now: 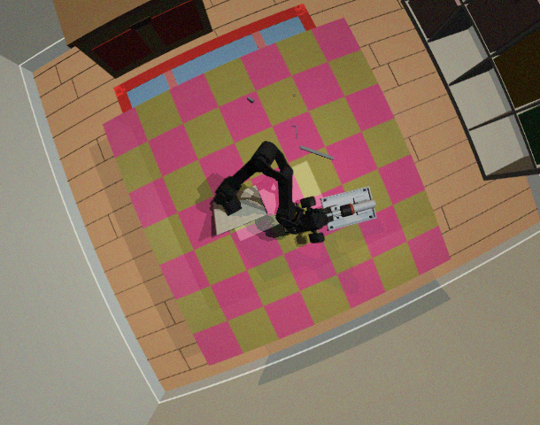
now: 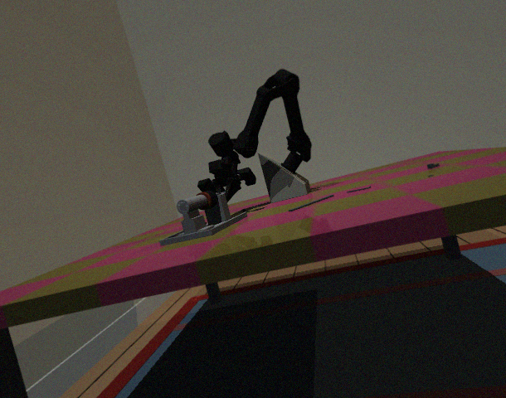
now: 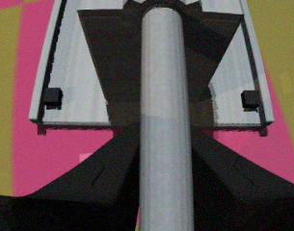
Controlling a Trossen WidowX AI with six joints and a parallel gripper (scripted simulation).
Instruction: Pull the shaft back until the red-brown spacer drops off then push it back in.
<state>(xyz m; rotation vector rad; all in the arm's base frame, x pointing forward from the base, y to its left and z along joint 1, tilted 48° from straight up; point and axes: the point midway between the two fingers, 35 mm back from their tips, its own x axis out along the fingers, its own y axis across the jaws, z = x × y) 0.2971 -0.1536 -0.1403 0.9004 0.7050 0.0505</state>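
The grey shaft (image 3: 166,106) runs lengthwise through the near support (image 3: 156,53) (image 2: 222,206). My gripper (image 3: 158,133) (image 1: 328,213) is shut on the shaft, just outside the base plate's near edge. The red-brown spacer (image 1: 351,207) (image 2: 207,198) sits up at shaft height, next to the pale cylindrical part of the housing block (image 1: 366,205) (image 2: 195,202). A dark ring-like part (image 1: 343,210) (image 2: 213,199) is beside it, toward the gripper. The spacers are hidden in the wrist view. Their exact number and the shaft's far end cannot be made out.
The grey base plate (image 1: 358,194) (image 2: 172,240) (image 3: 84,113) carries the fixture; black blocks sit at its near corners. A pale wedge-shaped panel (image 1: 231,220) (image 2: 287,186) stands by the arm's base. A grey rod (image 1: 316,152) and small dark pieces lie on the checkered table.
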